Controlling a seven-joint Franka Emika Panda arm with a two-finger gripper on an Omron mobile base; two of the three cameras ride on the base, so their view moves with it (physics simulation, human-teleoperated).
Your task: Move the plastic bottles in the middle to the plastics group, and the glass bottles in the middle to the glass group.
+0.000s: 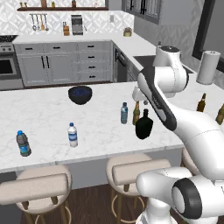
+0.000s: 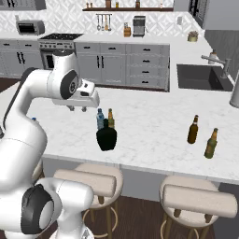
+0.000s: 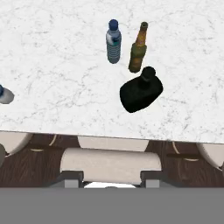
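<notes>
Three bottles stand bunched mid-counter: nearest the stools the black bottle [image 3: 141,89], just behind it the brown bottle [image 3: 138,49] and water bottle [image 3: 113,42]. Reaching past the black one for either could topple a neighbour. The gripper [image 2: 77,108] hovers above, off to one side, holding nothing; whether its jaws are apart or together I cannot tell.

No legible text, brand, number or sign. Labels on water bottle [image 3: 113,42] and brown bottle [image 3: 138,49] were too blurred to read.

A dark bowl [image 1: 80,94] sits on the marble counter [image 1: 43,113]; a paper-towel roll [image 1: 208,67] stands far right; stools [image 1: 41,183] below
</notes>
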